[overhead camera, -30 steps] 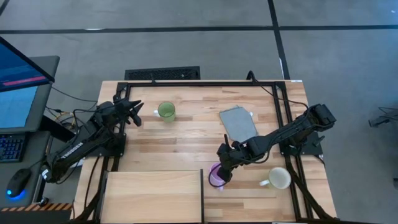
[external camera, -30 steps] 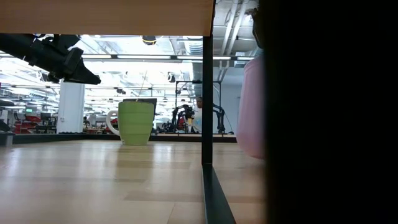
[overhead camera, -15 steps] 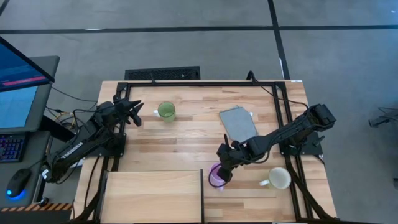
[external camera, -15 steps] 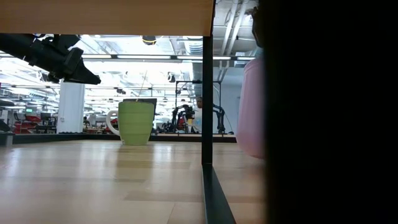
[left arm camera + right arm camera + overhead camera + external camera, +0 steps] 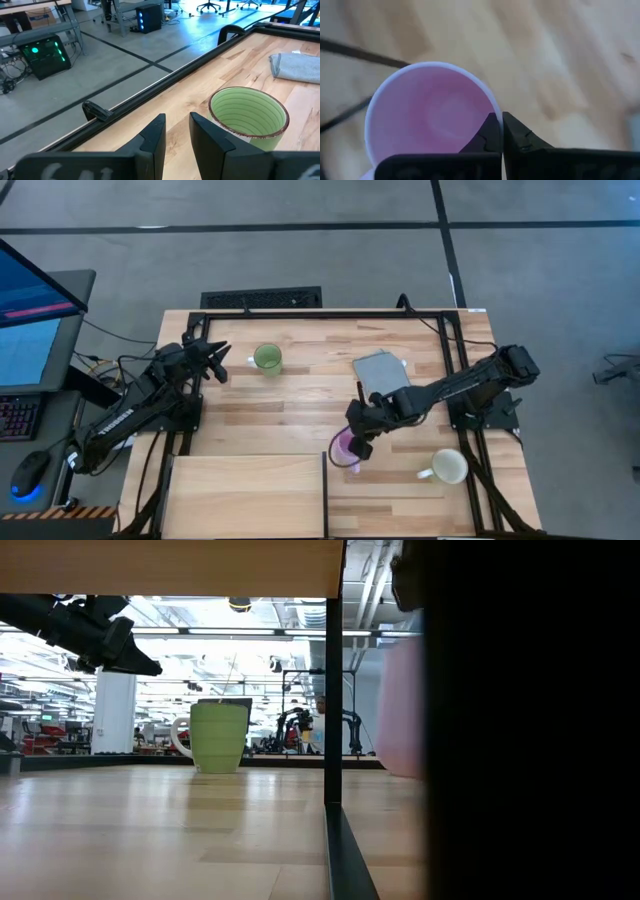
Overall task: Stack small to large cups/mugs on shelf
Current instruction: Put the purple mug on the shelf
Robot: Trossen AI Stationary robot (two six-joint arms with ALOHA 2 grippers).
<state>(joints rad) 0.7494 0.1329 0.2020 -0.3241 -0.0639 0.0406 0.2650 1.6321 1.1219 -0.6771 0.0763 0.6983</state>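
Purple mug (image 5: pixel 345 450) is hanging just off the bench (image 5: pixel 300 395) beside the dark edge of the shelf (image 5: pixel 245 495), with the right gripper (image 5: pixel 356 442) pinching its rim, one finger inside and one outside, as the right wrist view is showing (image 5: pixel 432 115). In the low view its base is sitting clear of the planks, so it is being carried, not resting. The green mug (image 5: pixel 267 358) is standing far off near the left gripper (image 5: pixel 215 360), which is waiting beside it with its jaws parted only slightly and holding nothing. The white mug (image 5: pixel 449 466) is sitting at the right side, well in front of the grey cloth (image 5: pixel 383 378).

The risk from here looks to be the shelf's edge: the mug is travelling low and close to it, so its wall or base could be catching the dark rim and twisting out of a thin rim pinch. A one-sided grip like this is also letting the mug tilt, which could be making it land crooked on the board.
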